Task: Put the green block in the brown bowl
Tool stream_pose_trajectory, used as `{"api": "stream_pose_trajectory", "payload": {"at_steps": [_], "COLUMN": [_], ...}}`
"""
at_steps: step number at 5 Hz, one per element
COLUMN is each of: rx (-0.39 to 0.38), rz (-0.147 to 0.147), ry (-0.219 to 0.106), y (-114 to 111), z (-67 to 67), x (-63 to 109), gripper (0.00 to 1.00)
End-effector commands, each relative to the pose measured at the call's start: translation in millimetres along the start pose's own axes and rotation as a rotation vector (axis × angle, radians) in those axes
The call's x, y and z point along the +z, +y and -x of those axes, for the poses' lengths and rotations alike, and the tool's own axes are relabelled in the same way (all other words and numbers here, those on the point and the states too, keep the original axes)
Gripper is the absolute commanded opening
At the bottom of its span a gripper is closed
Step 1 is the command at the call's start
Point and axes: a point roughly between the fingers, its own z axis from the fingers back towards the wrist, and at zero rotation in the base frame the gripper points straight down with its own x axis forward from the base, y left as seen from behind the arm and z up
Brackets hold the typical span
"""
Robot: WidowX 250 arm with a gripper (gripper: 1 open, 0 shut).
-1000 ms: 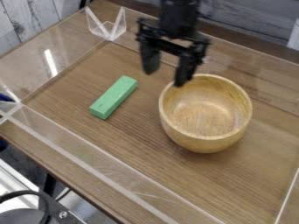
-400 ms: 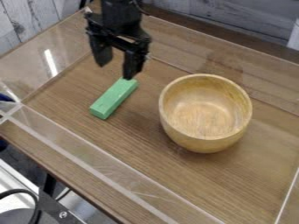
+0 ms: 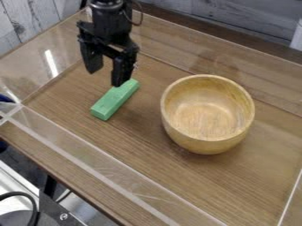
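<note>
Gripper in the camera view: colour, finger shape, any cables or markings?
The gripper is all black: a boxy body under a dark cylindrical wrist, with two straight, blunt-tipped fingers. A black cable loops beside the wrist; no markings are discernible at this resolution.

The black gripper (image 3: 108, 66) points straight down with its fingers spread apart, poised over the far end of the green block (image 3: 113, 99), holding nothing. The block lies flat on the wooden table (image 3: 83, 146), angled from near-left to far-right. To its right, apart from it, sits the brown bowl (image 3: 209, 113), empty. Clear plastic walls (image 3: 71, 146) edge the table.
</note>
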Motion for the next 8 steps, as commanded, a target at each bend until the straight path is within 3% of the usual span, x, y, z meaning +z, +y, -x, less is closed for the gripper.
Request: {"api": "stream_pose_trajectory", "payload": {"at_steps": [1, 2, 3, 4, 5, 6, 7, 8], "rx": [0.014, 0.010, -0.009, -0.021, 0.002, 0.029, 0.009, -0.009], "rz": [-0.049, -0.067, -0.045, -0.031, -0.010, 0.020, 0.016, 0.012], "ry": [-0.035, -0.018, -0.033, -0.044, -0.035, -0.027, 0.008, 0.044], "y": [14, 17, 21, 24, 25, 25, 23, 22], "z": [-16.1, -20.9, -13.3, -6.8, -7.7, -9.2, -10.3, -11.8], "x": [4.8, -3.2, -3.0, 0.3, -0.4, -4.5, 0.6, 4.2], "gripper": [1.00, 1.00, 0.00, 1.00, 1.00, 0.00, 1.00, 1.00]}}
